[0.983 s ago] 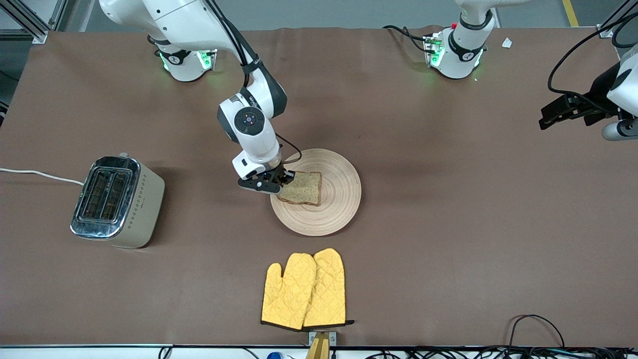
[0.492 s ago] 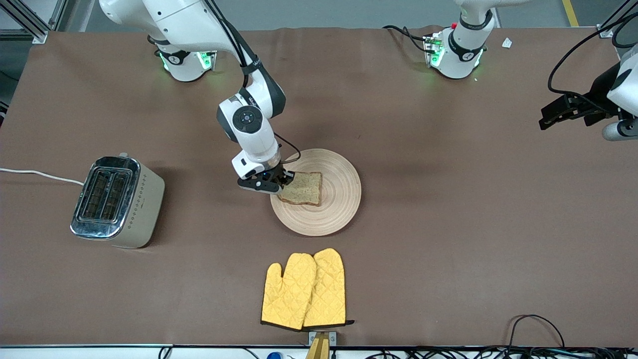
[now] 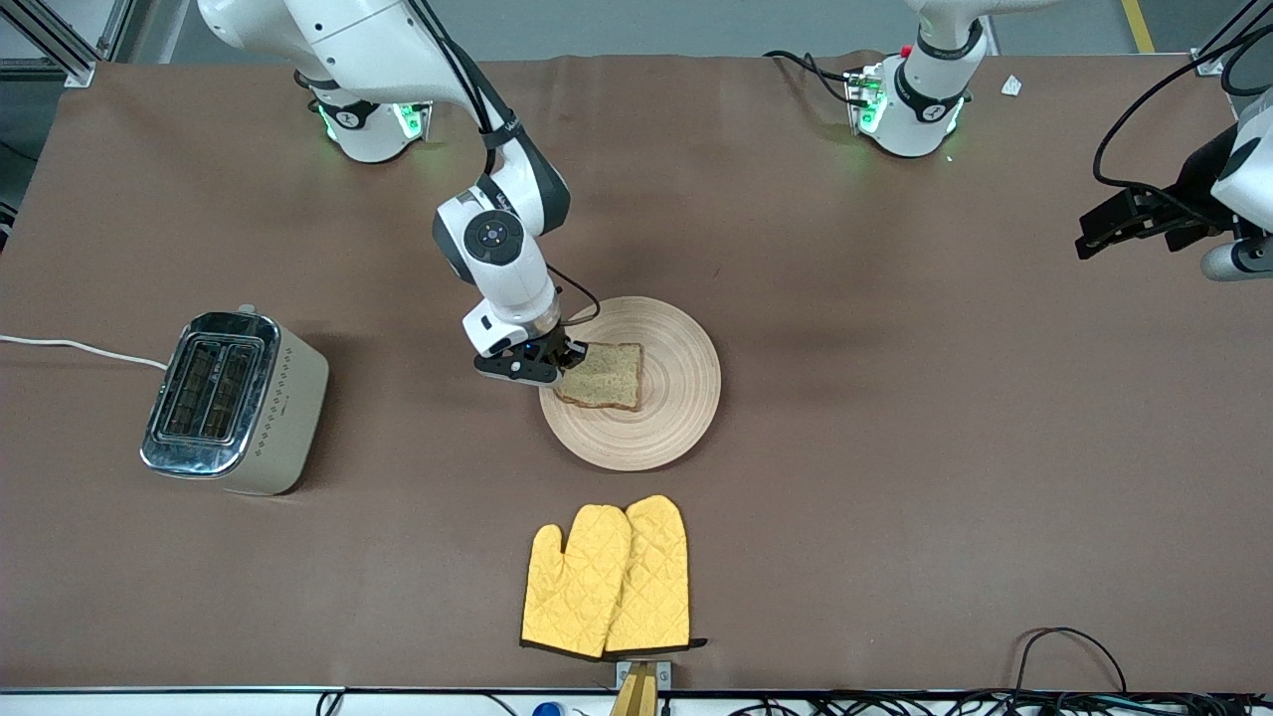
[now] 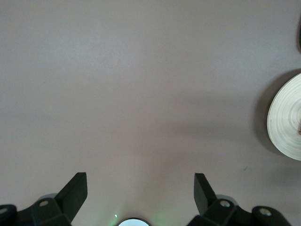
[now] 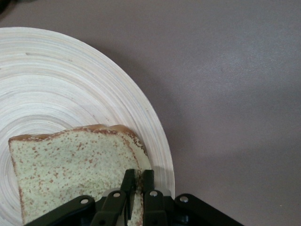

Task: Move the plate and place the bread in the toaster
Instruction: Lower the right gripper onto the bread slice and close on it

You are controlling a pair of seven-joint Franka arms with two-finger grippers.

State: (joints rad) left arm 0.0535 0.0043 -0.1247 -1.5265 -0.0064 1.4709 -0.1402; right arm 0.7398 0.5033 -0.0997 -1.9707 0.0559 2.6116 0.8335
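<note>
My right gripper pinches the bread's edge on the plate, mid-table. My left gripper waits, fingers wide, above the table's left-arm end.

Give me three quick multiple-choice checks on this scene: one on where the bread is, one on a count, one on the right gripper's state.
1. Where is the bread?
A. in the toaster
B. on the plate
C. on the oven mitts

2. How many slots does the toaster have?
A. one
B. two
C. four

3. What is the right gripper doing?
A. shut on the bread's edge
B. open over the toaster
C. holding a mitt

Answers: 1 B, the slice lies on the plate. 2 B, two dark slots show in the chrome top. 3 A, the right wrist view shows its fingers pinching the crust. The left gripper waits open over bare table.
</note>
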